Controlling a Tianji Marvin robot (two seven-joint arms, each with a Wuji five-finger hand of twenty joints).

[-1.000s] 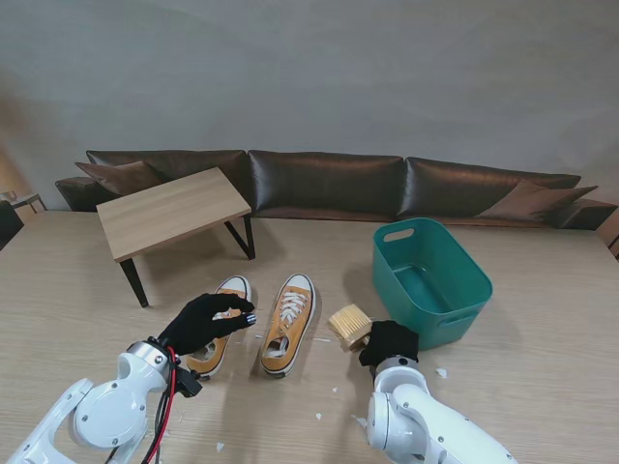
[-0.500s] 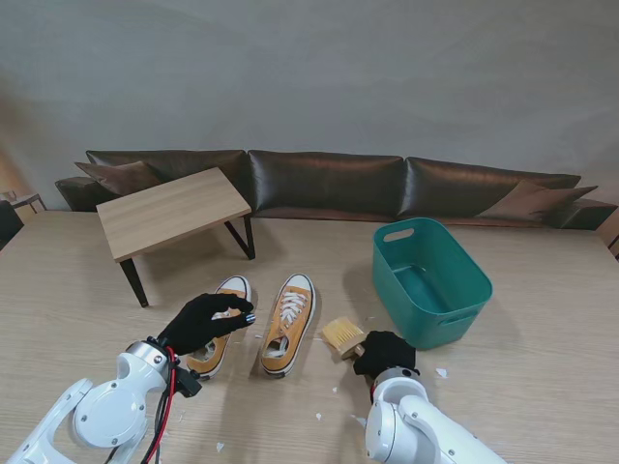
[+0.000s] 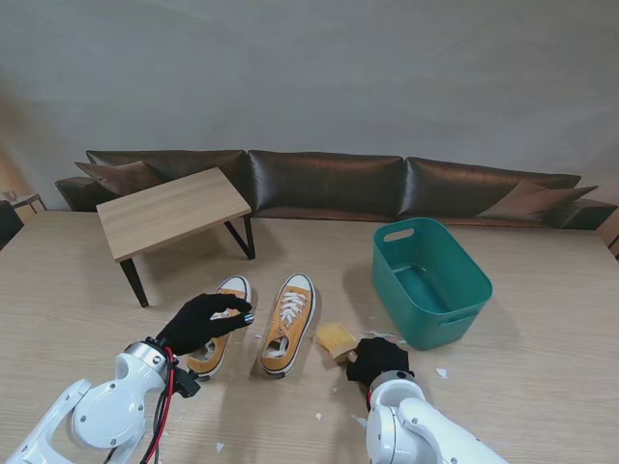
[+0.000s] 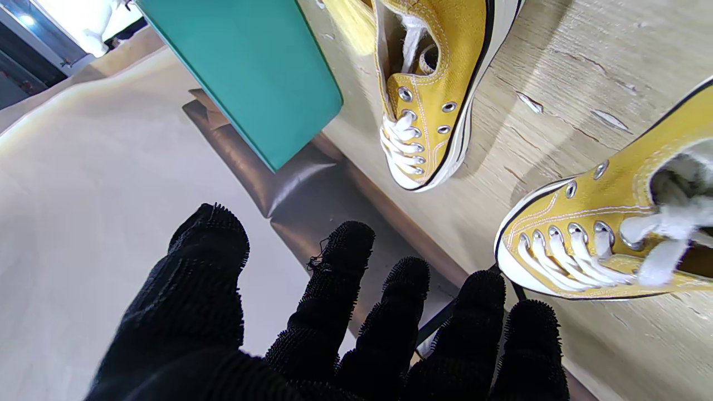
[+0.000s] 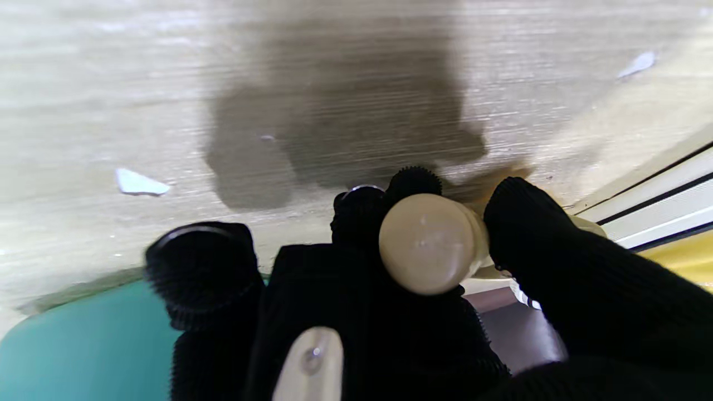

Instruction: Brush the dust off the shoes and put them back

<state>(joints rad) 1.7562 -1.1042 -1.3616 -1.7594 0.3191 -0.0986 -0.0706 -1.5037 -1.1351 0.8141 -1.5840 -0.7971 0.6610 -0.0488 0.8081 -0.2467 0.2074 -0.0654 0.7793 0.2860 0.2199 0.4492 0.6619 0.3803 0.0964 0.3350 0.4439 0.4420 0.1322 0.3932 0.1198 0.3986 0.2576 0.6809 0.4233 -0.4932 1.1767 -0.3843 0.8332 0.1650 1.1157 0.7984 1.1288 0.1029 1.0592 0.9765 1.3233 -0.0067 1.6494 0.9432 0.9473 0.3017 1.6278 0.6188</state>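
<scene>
Two yellow canvas sneakers with white laces lie side by side on the wooden table. My left hand (image 3: 203,322) hovers over the left shoe (image 3: 224,333), its black-gloved fingers (image 4: 340,289) spread and holding nothing. In the left wrist view that left shoe (image 4: 607,234) is close by, and the right shoe (image 4: 429,111) lies beyond it. My right hand (image 3: 377,360) is shut on the handle of a wooden brush (image 3: 337,338), whose bristles sit just right of the right shoe (image 3: 288,324). The brush's round handle end (image 5: 431,242) shows between my fingers.
A teal plastic bin (image 3: 430,280) stands to the right of the shoes. A small wooden side table (image 3: 169,213) stands at the far left, and a dark sofa runs along the back. White scraps (image 3: 441,372) lie scattered on the table top.
My right hand has carried the brush left and nearer to me, from beside the bin towards the right shoe. The left hand has stayed over the left shoe.
</scene>
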